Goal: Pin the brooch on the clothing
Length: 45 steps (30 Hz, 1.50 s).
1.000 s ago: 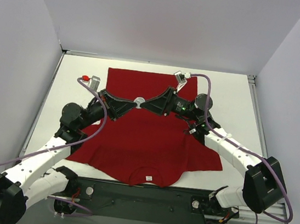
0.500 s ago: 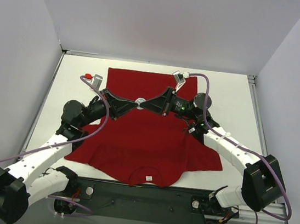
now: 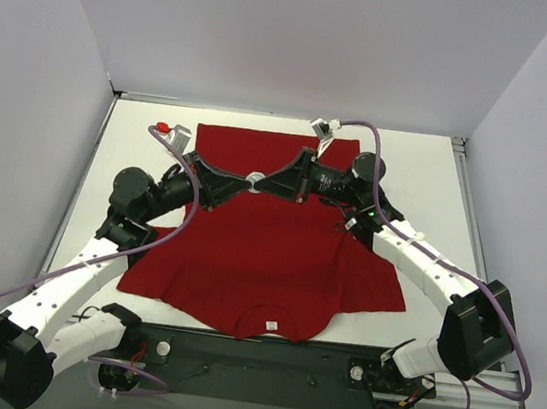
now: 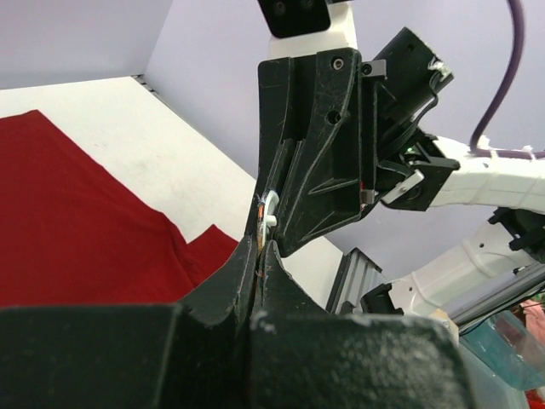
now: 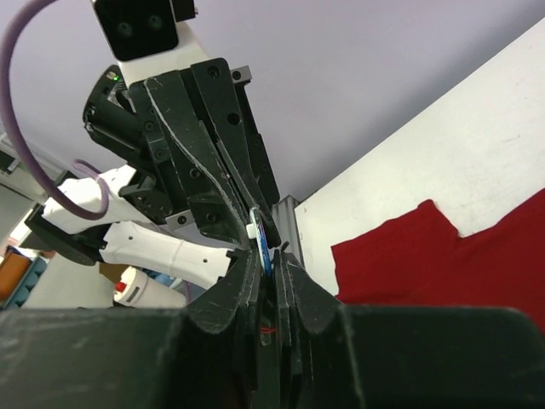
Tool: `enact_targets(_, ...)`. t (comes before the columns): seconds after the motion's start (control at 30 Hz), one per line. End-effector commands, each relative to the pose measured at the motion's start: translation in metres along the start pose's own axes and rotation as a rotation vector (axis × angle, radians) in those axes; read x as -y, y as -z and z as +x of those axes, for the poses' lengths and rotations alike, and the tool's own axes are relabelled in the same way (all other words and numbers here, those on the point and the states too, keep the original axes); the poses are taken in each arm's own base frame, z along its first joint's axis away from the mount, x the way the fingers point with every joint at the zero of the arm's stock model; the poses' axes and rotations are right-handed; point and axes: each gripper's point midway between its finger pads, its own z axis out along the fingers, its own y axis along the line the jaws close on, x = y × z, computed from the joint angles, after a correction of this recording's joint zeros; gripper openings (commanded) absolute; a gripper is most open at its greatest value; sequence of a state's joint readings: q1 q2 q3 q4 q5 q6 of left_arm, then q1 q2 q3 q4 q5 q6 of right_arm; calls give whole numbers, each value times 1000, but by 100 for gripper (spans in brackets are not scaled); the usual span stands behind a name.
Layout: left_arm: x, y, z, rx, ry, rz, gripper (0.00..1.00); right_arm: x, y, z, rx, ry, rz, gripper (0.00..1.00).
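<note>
Left claw: the black two-fingered left claw point(image 3: 245, 182) is held above the upper middle of the cloth. Its fingers are pressed together, and the rim of the brooch is pinched between the tips.

Brooch: the tiny round brooch point(image 3: 255, 179), pale in the top view and seen edge-on as a thin whitish disc point(image 4: 268, 210) by the left wrist camera, is gripped between the two claws. It is lifted clear of the fabric and not yet fastened. The pin itself cannot be made out.

Right claw: the black right claw point(image 3: 266, 179) is brought tip to tip against the left one. In its own wrist view its fingers seem to be closed on the opposite edge of the disc point(image 5: 261, 241).

Clothing: the large red short-sleeved T-shirt point(image 3: 277, 250) of soft fabric is spread flat on the white table point(image 3: 427, 184), with a small white label point(image 3: 273, 325) at the near collar.

Step in hand: it is judged that the brooch is being handed over or opened between the claws before it is lowered.

How it is done well: one grip should be kept firm while the other is adjusted. The disc should be kept level, and only a small fold of cloth should be caught.

Risk: so small a disc is easily dropped or twisted if both grips are loosened together.
</note>
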<state>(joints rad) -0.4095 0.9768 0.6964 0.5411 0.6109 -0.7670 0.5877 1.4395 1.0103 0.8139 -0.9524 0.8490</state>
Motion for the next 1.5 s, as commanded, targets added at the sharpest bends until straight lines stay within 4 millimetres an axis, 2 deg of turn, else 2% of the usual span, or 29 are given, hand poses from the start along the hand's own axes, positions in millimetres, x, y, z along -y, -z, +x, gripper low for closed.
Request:
enact_targets(0.0, 37, -5, -16, -42, -126, 118, 0, 15, -8, 19, -111, 12, 79, 0)
enact_targets(0.07, 40, -6, -16, -60, -138, 127, 0, 22, -8, 30, -155, 13, 116, 0)
enact_targets(0.1, 43, -7, -19, -59, -146, 136, 0, 24, -10, 27, -155, 22, 137, 0)
enact_targets(0.3, 54, -11, -20, -80, -156, 196, 0, 36, -11, 41, -237, 50, 225, 0)
enact_targets(0.53, 70, -11, -20, -94, -163, 287, 0, 39, -11, 42, -257, 55, 248, 0)
enact_targets(0.73, 93, -6, -19, -100, -197, 403, 0, 48, -8, 44, -282, 44, 299, 0)
enact_targets(0.97, 116, -2, -9, -165, -238, 520, 0, 61, -5, 47, -304, 25, 376, 0)
enact_targets(1.13, 134, 5, -5, -191, -278, 624, 0, 59, -5, 48, -315, 48, 357, 0)
enact_targets(1.27, 125, 3, -7, -196, -272, 587, 0, 46, 3, 48, -317, 122, 315, 0)
enact_targets(1.33, 116, 1, -9, -189, -270, 545, 0, 39, 9, 46, -305, 183, 295, 14)
enact_targets(1.37, 109, 1, -7, -191, -260, 519, 0, 26, 14, 45, -289, 225, 252, 23)
enact_targets(1.4, 103, 1, -9, -178, -280, 493, 0, 21, 18, 45, -279, 250, 231, 40)
enact_targets(1.43, 94, 0, -9, -175, -260, 445, 0, 15, 22, 42, -259, 288, 218, 50)
enact_targets(1.47, 86, 0, -10, -164, -283, 410, 0, 5, 29, 37, -210, 340, 213, 69)
